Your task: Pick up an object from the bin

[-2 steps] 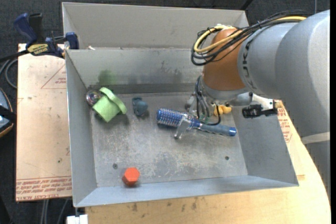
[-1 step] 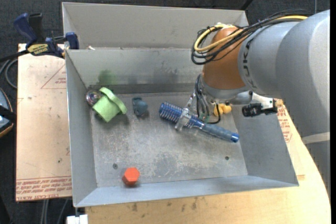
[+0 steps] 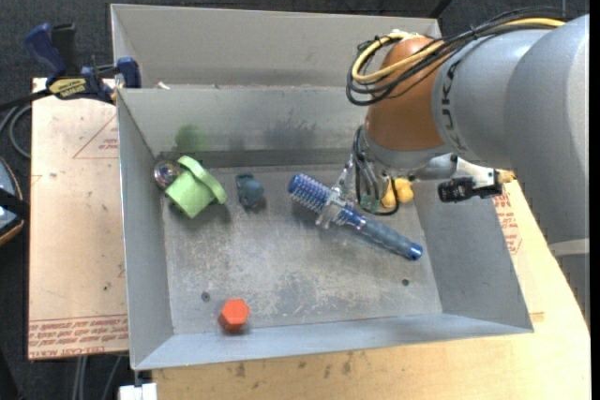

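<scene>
A blue hairbrush (image 3: 352,217) lies slanted in the right half of the bin, bristle head toward the middle, handle toward the lower right. My gripper (image 3: 349,200) hangs right over the brush's neck, fingertips down at the brush where head meets handle. A small yellow thing (image 3: 403,192) peeks out just right of the gripper. A small dark grey-blue lump (image 3: 249,191) rests left of the brush head.
A light green cup-like thing (image 3: 193,187) with a shiny metal piece (image 3: 167,172) beside it lies at the left back of the bin. A small orange-red block (image 3: 233,315) sits near the front wall. The arm with its orange cover and yellow cables comes in from the right.
</scene>
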Motion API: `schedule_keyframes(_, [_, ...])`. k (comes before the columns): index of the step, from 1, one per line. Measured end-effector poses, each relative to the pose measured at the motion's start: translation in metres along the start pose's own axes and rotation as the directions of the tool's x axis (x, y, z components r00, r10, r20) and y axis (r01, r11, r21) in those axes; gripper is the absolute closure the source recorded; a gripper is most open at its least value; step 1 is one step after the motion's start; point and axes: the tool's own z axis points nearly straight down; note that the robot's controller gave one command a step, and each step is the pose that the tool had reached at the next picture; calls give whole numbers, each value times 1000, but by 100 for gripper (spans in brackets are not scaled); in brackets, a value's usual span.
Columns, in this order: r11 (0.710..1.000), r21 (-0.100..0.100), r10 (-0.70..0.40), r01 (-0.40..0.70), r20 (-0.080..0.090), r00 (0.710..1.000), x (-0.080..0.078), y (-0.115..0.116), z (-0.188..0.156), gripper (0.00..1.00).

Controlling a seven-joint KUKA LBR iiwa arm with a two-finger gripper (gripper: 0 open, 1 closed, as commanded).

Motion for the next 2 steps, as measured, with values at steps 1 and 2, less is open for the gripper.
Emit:
schedule_keyframes(1, [1000,2,-2,2,-2,1000,0,0,-5,100])
schedule_keyframes(2, [1000,-3,-5,5,5,1000,-2,2,-92,100])
